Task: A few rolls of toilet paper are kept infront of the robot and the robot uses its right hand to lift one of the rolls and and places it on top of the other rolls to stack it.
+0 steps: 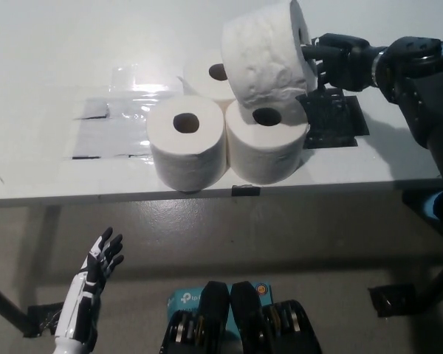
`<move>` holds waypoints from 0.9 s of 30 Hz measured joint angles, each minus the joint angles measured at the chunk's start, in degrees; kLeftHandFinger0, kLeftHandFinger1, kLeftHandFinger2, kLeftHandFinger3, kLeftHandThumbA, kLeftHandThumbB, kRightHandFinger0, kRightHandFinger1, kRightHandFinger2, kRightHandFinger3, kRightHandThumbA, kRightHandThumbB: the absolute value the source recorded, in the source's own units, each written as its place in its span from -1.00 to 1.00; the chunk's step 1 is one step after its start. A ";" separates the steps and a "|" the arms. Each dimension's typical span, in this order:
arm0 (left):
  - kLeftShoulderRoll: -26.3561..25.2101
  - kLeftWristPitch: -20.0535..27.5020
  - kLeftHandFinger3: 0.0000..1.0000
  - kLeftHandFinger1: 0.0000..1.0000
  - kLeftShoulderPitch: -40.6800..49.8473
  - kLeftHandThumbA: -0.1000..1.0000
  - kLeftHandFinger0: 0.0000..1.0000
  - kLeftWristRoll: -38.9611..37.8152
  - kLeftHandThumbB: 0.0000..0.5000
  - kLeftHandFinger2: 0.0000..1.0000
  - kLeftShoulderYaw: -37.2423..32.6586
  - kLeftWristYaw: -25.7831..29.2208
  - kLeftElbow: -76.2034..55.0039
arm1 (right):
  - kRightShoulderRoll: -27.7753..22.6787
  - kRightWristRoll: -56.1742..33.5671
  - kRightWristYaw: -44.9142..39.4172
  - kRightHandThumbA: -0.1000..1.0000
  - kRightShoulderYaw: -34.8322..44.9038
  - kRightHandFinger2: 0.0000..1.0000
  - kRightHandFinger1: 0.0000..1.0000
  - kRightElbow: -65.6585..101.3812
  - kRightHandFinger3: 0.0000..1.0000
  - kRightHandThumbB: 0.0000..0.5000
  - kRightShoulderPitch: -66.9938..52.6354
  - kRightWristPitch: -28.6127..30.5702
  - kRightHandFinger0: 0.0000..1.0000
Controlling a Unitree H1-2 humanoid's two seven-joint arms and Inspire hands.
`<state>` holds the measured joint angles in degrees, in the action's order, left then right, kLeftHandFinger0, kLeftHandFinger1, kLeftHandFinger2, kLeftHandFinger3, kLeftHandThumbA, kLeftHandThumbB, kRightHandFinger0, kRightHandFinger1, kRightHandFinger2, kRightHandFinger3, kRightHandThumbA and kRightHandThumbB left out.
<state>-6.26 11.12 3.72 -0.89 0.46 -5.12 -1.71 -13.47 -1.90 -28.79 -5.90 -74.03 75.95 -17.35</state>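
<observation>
On the white table (52, 44), taped plastic sheet (111, 122).

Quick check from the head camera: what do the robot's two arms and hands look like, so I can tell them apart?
The left hand is white with dark finger segments on a slim white forearm. The right hand and right arm are black and bulky, with a lighter metallic ring at the wrist. No cables or markings are discernible.

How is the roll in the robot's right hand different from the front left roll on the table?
The held roll is up in the air, gripped by the right robot hand; the front left roll stands on the table. The held roll is tipped on its side, showing its wrapped face; the front left roll is upright with its core hole facing up. Both are white rolls and look alike in size.
</observation>
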 measured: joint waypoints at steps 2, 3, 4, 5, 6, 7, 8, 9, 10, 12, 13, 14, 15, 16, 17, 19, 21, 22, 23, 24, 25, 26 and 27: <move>-0.02 0.00 1.00 1.00 -0.12 1.00 1.00 0.02 -0.70 1.00 0.00 0.00 0.00 | 0.00 0.73 -0.03 0.13 -0.72 -0.75 -1.00 0.00 0.01 -0.95 0.30 0.06 -1.00; -0.04 0.01 1.00 1.00 -0.19 1.00 1.00 0.02 -0.70 1.00 -0.01 0.00 0.01 | 0.01 1.00 -0.09 0.12 -1.03 -0.72 -1.00 -0.01 -0.04 -0.94 0.38 0.12 -1.00; -0.08 0.01 1.00 1.00 -0.27 1.00 1.00 0.02 -0.71 1.00 -0.01 0.00 0.01 | 0.01 1.21 -0.16 0.14 -1.24 -0.69 -1.00 -0.02 -0.07 -0.94 0.41 0.18 -1.00; -0.11 0.02 1.00 1.00 -0.31 1.00 1.00 0.02 -0.70 1.00 -0.02 -0.01 0.01 | 0.01 1.35 -0.21 0.16 -1.38 -0.66 -1.00 -0.06 -0.12 -0.95 0.44 0.20 -1.00; -0.16 0.02 1.00 1.00 -0.38 1.00 1.00 0.05 -0.75 1.00 -0.02 0.00 0.01 | 0.01 1.59 -0.27 0.17 -1.61 -0.58 -1.00 -0.11 -0.17 -0.96 0.45 0.26 -1.00; -0.25 0.03 1.00 1.00 -0.48 1.00 1.00 0.09 -0.74 1.00 -0.02 0.00 0.01 | 0.01 1.91 -0.29 0.17 -1.95 -0.51 -1.00 -0.14 -0.16 -0.96 0.46 0.35 -1.00; -0.37 0.02 1.00 1.00 -0.60 1.00 1.00 0.08 -0.73 1.00 -0.02 0.00 0.00 | 0.01 2.25 -0.34 0.19 -2.33 -0.42 -0.98 -0.19 -0.14 -0.97 0.47 0.46 -1.00; -0.42 0.02 1.00 1.00 -0.65 1.00 1.00 0.08 -0.70 1.00 -0.02 0.00 0.00 | 0.00 2.46 -0.38 0.20 -2.52 -0.32 -0.96 -0.19 -0.18 -0.98 0.47 0.50 -1.00; -0.46 0.02 1.00 1.00 -0.70 1.00 1.00 0.09 -0.70 1.00 -0.02 0.00 0.01 | 0.00 2.83 -0.42 0.20 -2.79 -0.26 -0.94 -0.19 -0.18 -0.99 0.49 0.55 -1.00; -0.48 0.02 1.00 1.00 -0.74 1.00 1.00 0.09 -0.68 1.00 -0.02 0.00 0.01 | 0.00 3.39 -0.61 0.24 -3.24 -0.24 -0.89 -0.37 -0.25 -0.94 0.65 0.68 -1.00; -0.48 0.01 1.00 1.00 -0.75 1.00 1.00 0.10 -0.68 1.00 -0.03 0.01 0.01 | 0.00 3.73 -0.80 0.25 -3.74 -0.24 -0.89 -0.54 -0.25 -0.94 0.84 0.78 -1.00; -0.48 0.01 1.00 1.00 -0.77 1.00 1.00 0.11 -0.69 1.00 -0.03 0.01 0.01 | 0.00 3.98 -0.89 0.25 -4.13 -0.25 -0.90 -0.64 -0.26 -0.93 1.04 0.84 -1.00; -0.49 0.02 1.00 1.00 -0.80 1.00 1.00 0.11 -0.65 1.00 -0.04 0.00 0.01 | 0.01 4.27 -0.97 0.24 -4.36 -0.22 -0.86 -0.69 -0.21 -0.95 1.21 0.85 -1.00; -0.49 0.01 1.00 1.00 -0.83 1.00 1.00 0.12 -0.64 1.00 -0.06 0.00 0.01 | 0.01 4.51 -1.04 0.24 -4.61 -0.20 -0.84 -0.73 -0.20 -0.96 1.44 0.86 -1.00; -0.48 0.00 1.00 1.00 -0.84 1.00 1.00 0.11 -0.65 1.00 -0.06 0.00 0.00 | 0.00 4.77 -1.10 0.24 -4.92 -0.19 -0.82 -0.73 -0.20 -0.99 1.64 0.91 -1.00; -0.48 -0.01 1.00 1.00 -0.82 1.00 1.00 0.09 -0.67 1.00 -0.10 -0.01 -0.01 | -0.01 5.60 -1.16 0.32 -5.79 -0.11 -0.69 -0.72 -0.22 -0.94 1.98 1.17 -0.90; -0.49 -0.02 1.00 1.00 -0.83 1.00 1.00 0.03 -0.66 1.00 -0.10 -0.01 -0.01 | 0.00 6.21 -1.21 0.34 -6.73 -0.06 -0.62 -0.72 -0.24 -0.92 2.09 1.72 -0.88; -0.49 -0.02 1.00 1.00 -0.82 1.00 1.00 0.02 -0.66 1.00 -0.10 0.00 -0.01 | -0.01 6.50 -1.24 0.32 -7.21 -0.06 -0.59 -0.72 -0.26 -0.93 2.14 2.10 -0.86; -0.49 -0.02 1.00 1.00 -0.82 1.00 1.00 0.02 -0.67 1.00 -0.10 0.00 -0.01 | -0.01 6.59 -1.25 0.27 -7.37 -0.07 -0.61 -0.72 -0.27 -0.93 2.17 2.21 -0.90; -0.49 -0.01 1.00 1.00 -0.83 1.00 1.00 0.03 -0.67 1.00 -0.10 0.00 0.00 | -0.01 6.94 -1.26 0.27 -7.62 -0.07 -0.61 -0.72 -0.27 -0.93 2.31 2.58 -0.90; -0.49 -0.01 1.00 1.00 -0.83 1.00 1.00 0.03 -0.67 1.00 -0.11 0.00 0.00 | -0.01 7.09 -1.28 0.27 -7.70 -0.09 -0.64 -0.73 -0.29 -0.94 2.40 2.74 -0.96; -0.49 -0.01 1.00 1.00 -0.83 1.00 1.00 0.04 -0.67 1.00 -0.12 0.00 -0.01 | 0.00 7.25 -1.30 0.27 -7.80 -0.09 -0.65 -0.74 -0.28 -0.94 2.49 2.90 -1.00; -0.49 -0.01 1.00 1.00 -0.83 1.00 1.00 0.04 -0.66 1.00 -0.12 0.00 0.00 | 0.01 7.46 -1.32 0.25 -7.88 -0.04 -0.56 -0.75 -0.25 -0.91 2.58 2.96 -0.94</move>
<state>-6.75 11.10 2.90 -0.85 0.34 -5.12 -1.71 -13.46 5.56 -30.11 -13.78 -74.77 78.52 -14.39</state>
